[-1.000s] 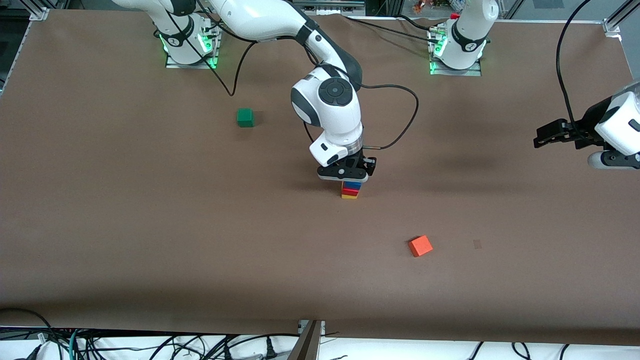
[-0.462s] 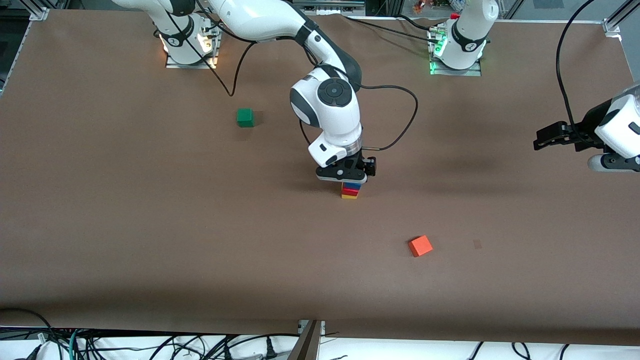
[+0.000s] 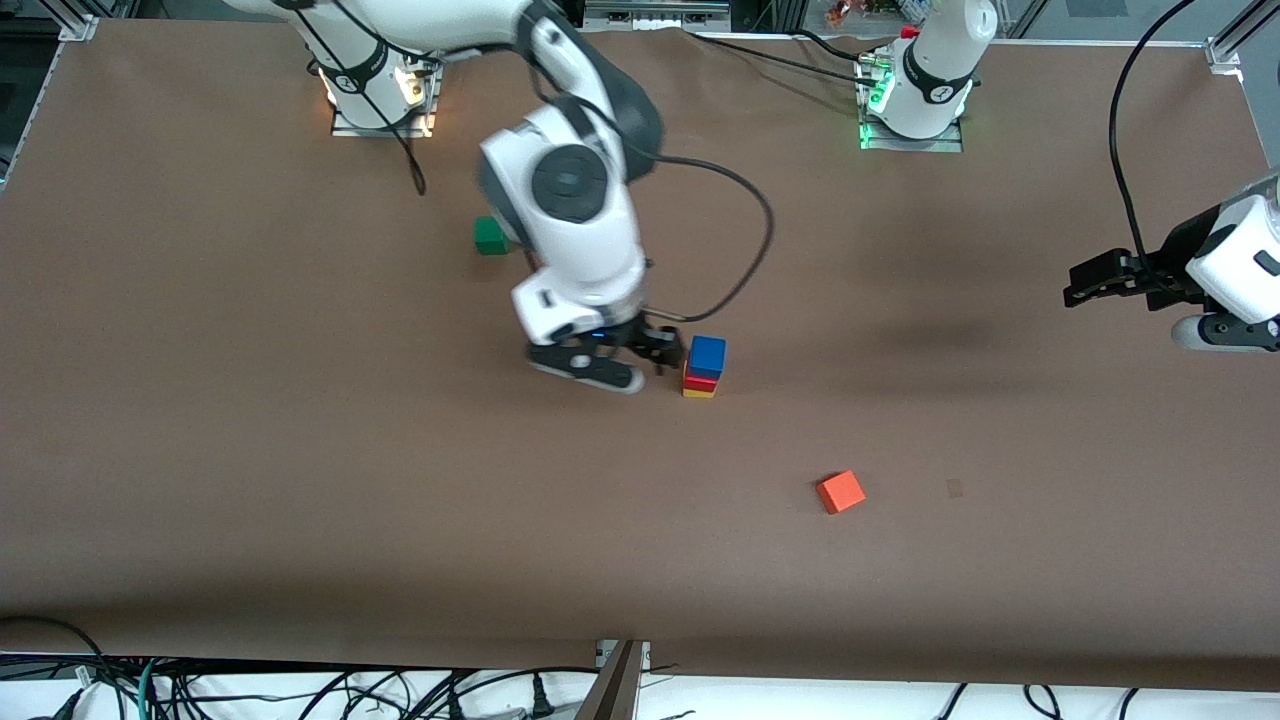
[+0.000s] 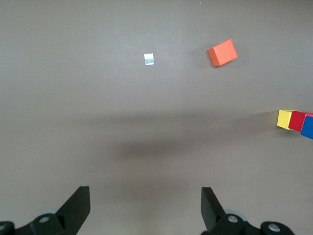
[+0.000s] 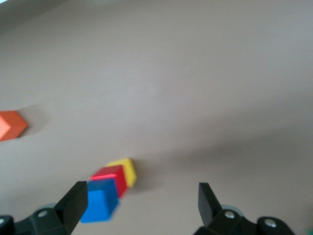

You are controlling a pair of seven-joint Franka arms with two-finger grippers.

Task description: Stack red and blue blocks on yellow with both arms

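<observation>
The blue block (image 3: 707, 356) sits on the red block (image 3: 700, 382), which sits on the yellow cube (image 3: 699, 393), as one stack at mid table. My right gripper (image 3: 655, 355) is open and empty, just beside the stack toward the right arm's end, not touching it. In the right wrist view the blue (image 5: 100, 205), red (image 5: 110, 177) and yellow (image 5: 126, 170) blocks lie near one finger of the open right gripper (image 5: 141, 196). My left gripper (image 3: 1078, 283) waits open and empty at the left arm's end; in its own view the left gripper (image 4: 145, 198) is over bare table.
An orange cube (image 3: 841, 492) lies nearer the front camera than the stack, toward the left arm's end. A green cube (image 3: 489, 236) lies farther back, partly covered by the right arm. A black cable (image 3: 745, 250) loops over the table by the right wrist.
My right gripper has left the top of the stack and swung toward the right arm's end. The blue block stays on the red one. The left arm has barely moved.
</observation>
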